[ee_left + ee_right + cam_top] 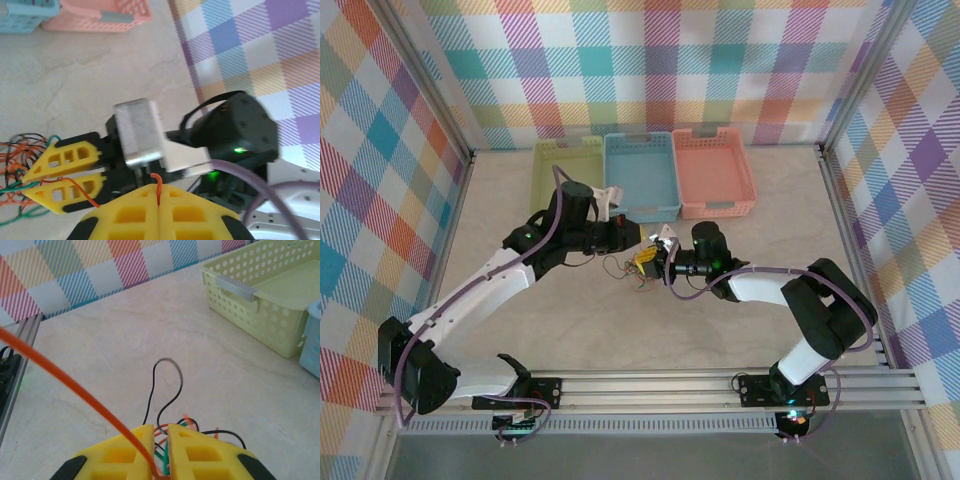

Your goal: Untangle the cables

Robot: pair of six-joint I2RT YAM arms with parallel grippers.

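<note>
- Green basket [570, 158], blue basket [640, 176] and pink basket [713, 172]: three perforated plastic trays set side by side at the far edge of the table [620, 330]. Only the pink one has its whole floor in view from the top camera. The cables lie outside all three.
- Cables [623, 268]: a loose tangle of thin red-orange, green and black wires on the tabletop. It lies in front of the blue basket, between the two fingertip pairs.
- Left gripper [158, 192]: yellow fingers pressed together, pinching an orange strand [156, 179] that rises from the seam between them.
- Right gripper [160, 432]: fingers drawn to a narrow slit directly over the tangle. An orange wire [75, 385] runs taut from upper left into that slit, where it lies unclamped. A black loop [167, 382] lies on the table just beyond the tips.
</note>
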